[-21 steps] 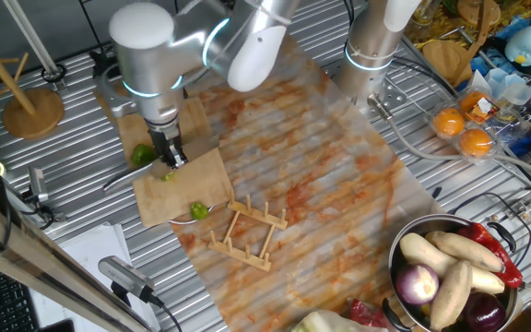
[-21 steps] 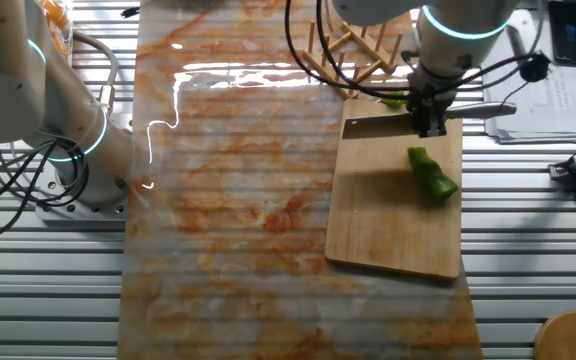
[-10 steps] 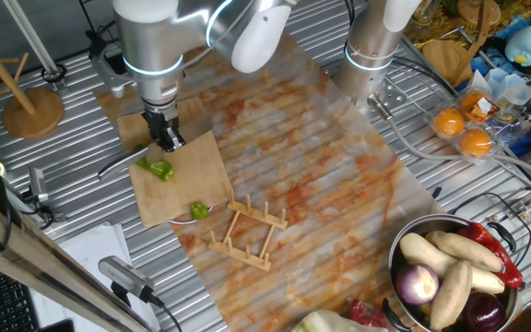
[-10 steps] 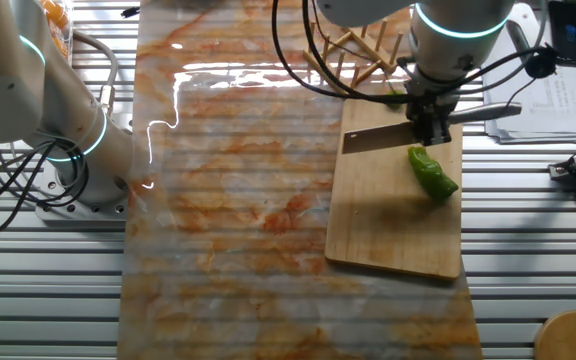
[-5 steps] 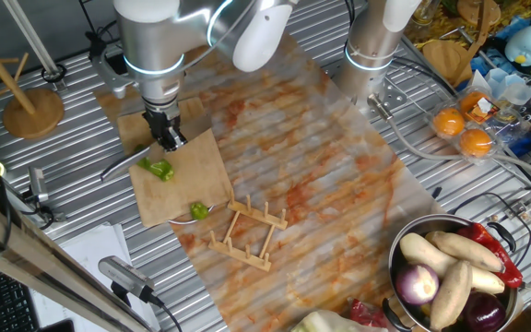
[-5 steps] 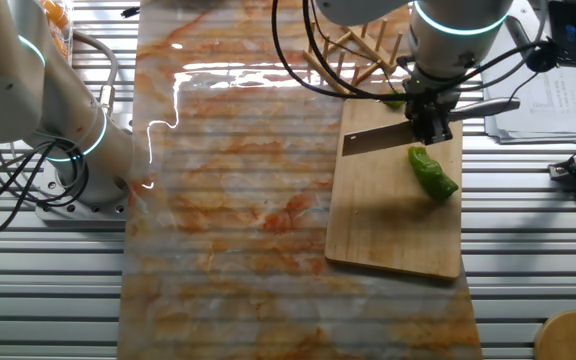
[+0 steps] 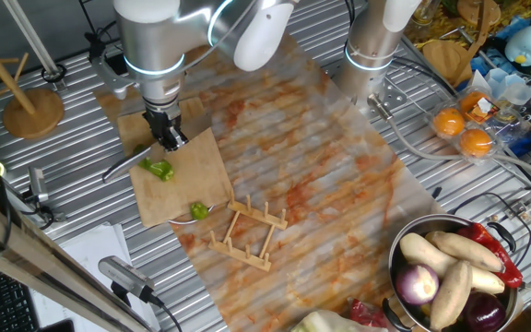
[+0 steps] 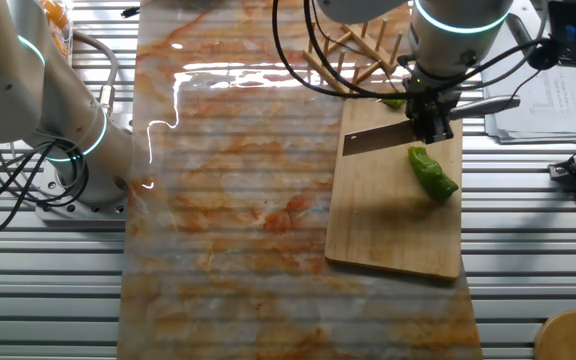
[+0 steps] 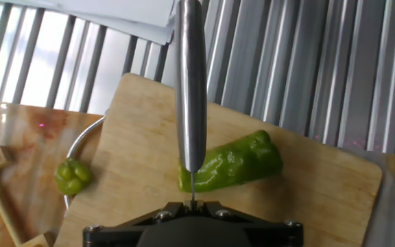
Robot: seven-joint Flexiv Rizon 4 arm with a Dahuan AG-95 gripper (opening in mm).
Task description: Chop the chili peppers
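One fixed view
Gripper: clamped on knife, over top edge of cutting board.
Pepper: lies on board just below gripper; small green chunk near board's lower edge, by wooden rack.

Other fixed view
Knife: flat steel blade runs w/ edge down, raised above board, near pepper's stem-side end.
Step tip: judge next cut should drop straight, across pepper, not along it; short bite off the end.

Hand view
Pepper shape: glossy, wrinkled, slightly bent, blunt ends.
Blade: thin polished spine crosses pepper's left part.
Board: pale smooth wood, rounded corners.
Risk: waxy skin may roll/skid under blade.
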